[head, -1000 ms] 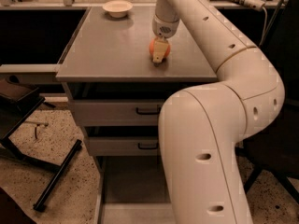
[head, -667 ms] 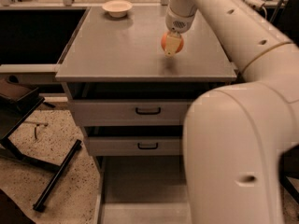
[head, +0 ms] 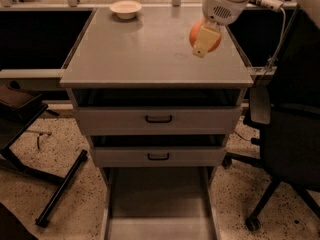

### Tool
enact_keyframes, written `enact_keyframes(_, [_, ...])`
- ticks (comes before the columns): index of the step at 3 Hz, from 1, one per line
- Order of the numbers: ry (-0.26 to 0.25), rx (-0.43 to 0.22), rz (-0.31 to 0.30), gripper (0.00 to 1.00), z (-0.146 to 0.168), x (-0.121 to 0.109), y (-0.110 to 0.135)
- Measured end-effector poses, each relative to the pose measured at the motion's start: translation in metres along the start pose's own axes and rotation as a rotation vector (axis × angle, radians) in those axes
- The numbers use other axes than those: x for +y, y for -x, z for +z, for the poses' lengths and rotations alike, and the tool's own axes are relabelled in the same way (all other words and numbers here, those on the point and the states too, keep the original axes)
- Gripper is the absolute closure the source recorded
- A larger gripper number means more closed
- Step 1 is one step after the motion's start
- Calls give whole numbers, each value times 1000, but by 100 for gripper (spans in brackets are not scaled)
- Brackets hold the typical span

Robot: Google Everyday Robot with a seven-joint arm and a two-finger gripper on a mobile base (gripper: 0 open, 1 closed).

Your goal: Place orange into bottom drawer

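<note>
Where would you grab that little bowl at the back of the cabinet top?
By its rim, coming straight down from above. The bowl sits upright and shallow, open side up, so one finger can go inside and one outside the thin edge. Right now the gripper is shut on the orange above the right side of the cabinet top.

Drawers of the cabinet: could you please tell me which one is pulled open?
The bottom drawer, lowest, with its tray exposed; the two drawers above show only handled fronts. The claw holds the orange above the right side of the cabinet top.
</note>
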State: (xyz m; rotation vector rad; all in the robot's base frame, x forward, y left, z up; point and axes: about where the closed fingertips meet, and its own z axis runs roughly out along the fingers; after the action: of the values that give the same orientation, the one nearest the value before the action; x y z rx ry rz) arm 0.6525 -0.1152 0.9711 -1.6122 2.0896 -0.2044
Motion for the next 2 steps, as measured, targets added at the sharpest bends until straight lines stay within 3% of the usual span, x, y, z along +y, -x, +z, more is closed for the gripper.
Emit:
enact_keyframes(1, [91, -83, 8, 100, -12, 65, 0])
enact_keyframes(2, [205, -172, 37, 100, 9, 124, 1])
